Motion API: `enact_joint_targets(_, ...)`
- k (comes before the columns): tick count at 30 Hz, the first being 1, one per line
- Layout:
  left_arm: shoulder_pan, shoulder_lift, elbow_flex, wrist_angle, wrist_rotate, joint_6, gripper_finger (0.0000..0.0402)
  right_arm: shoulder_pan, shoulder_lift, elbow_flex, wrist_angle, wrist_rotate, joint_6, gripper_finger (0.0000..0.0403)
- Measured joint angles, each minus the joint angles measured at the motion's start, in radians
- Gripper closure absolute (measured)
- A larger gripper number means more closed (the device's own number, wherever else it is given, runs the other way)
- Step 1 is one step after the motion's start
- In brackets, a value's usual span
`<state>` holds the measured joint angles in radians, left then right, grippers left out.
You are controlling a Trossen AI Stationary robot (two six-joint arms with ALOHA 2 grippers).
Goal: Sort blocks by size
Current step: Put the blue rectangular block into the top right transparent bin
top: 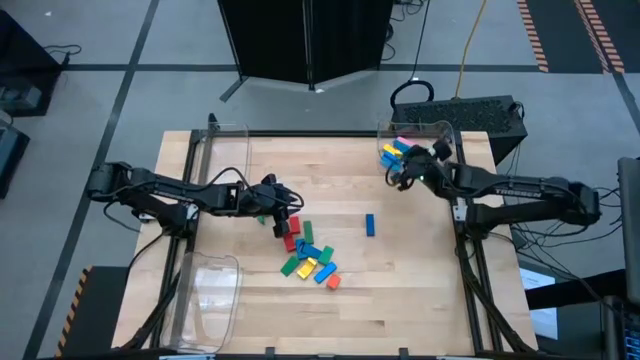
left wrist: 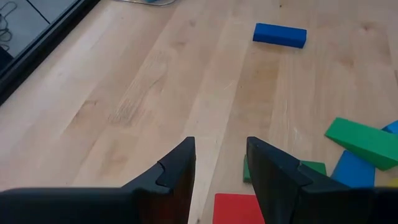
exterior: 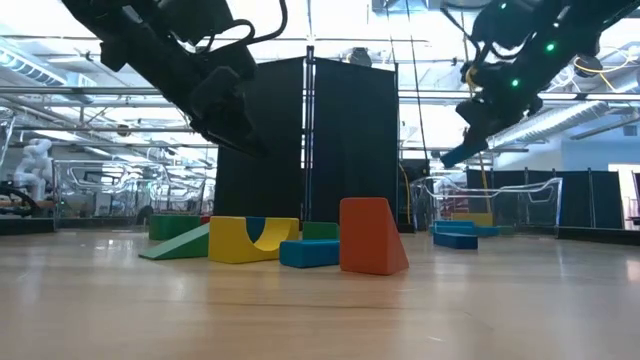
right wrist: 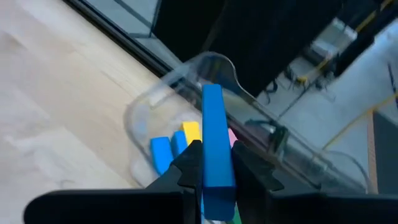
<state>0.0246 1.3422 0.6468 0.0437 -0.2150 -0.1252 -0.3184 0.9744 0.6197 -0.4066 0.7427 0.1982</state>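
Observation:
A pile of blocks (top: 308, 258) in red, green, blue, yellow and orange lies at the table's middle, and it also shows in the low view (exterior: 290, 243). One blue block (top: 369, 224) lies apart to the right; it shows in the left wrist view (left wrist: 280, 34). My left gripper (top: 283, 215) hovers open and empty over the pile's far left end, above a red block (left wrist: 236, 208). My right gripper (top: 405, 176) is shut on a long blue bar (right wrist: 213, 137) beside the far right clear bin (top: 445, 135), which holds blue, yellow and pink blocks (right wrist: 177, 143). My right gripper pinches the long blue bar between its two fingers (right wrist: 186, 165), on the bar's long sides near its rear end (right wrist: 217, 180). The bar runs along the fingers and sticks out forward past them. It is lifted clear of the table and points toward the bin.
An empty clear bin (top: 225, 140) stands at the far left corner and another (top: 210, 290) at the near left. The table's right half around the lone blue block is bare wood. A black box (top: 480, 112) sits behind the far right bin.

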Motion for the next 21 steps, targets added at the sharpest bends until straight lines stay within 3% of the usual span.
enact_joint_targets(9,0.0,0.0,0.0,0.0,-0.007,0.0,0.0256,-0.23,0.001,0.0,0.004,-0.113,0.0,0.035)
enact_joint_targets(21,-0.001,0.0,0.0,0.004,-0.051,0.0,0.0256,-0.456,0.043,0.0,0.008,-0.249,0.009,0.035)
